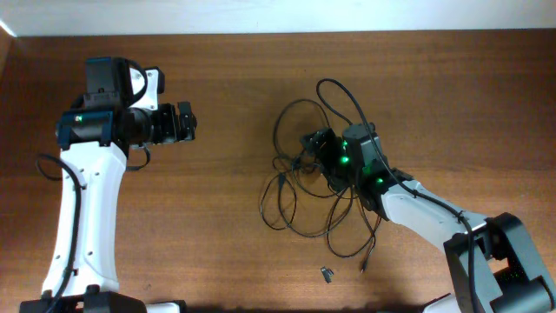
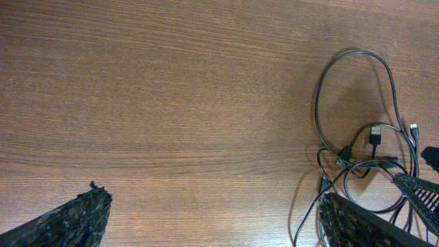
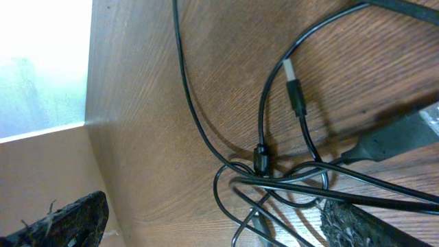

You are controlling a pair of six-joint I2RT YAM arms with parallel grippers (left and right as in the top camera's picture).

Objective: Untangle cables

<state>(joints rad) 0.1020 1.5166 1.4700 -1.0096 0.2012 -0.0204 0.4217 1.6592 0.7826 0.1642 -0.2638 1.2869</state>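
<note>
Right gripper point(image 1: 317, 148) spread wide, empty, low over top of cables point(image 1: 284, 181) | tangle centre-right in overhead view, stretched downward from fingers | left gripper point(image 1: 184, 122) also wide, well apart at left | right arm nearer

**Item 1.** Your table point(image 1: 208, 226): brown top with wood grain running lengthwise. Its far edge shows along the top of the overhead view.

**Item 2.** The cables point(image 1: 285, 181): thin black cords lying in one tangle directly on the wood. Take this tangle as your reference.
- Loops spread outward from it and cross one another near its middle.
- A silvery plug point(image 3: 289, 72) rests flat on the wood inside the tangle.
- A second plug point(image 1: 365, 263) ends a strand that trails out from the tangle's lower side in the overhead view.

**Item 3.** A small dark piece point(image 1: 327, 275): loose on the wood, just beyond that same lower side of the tangle. You will find it near the trailing plug but apart from it.
</note>
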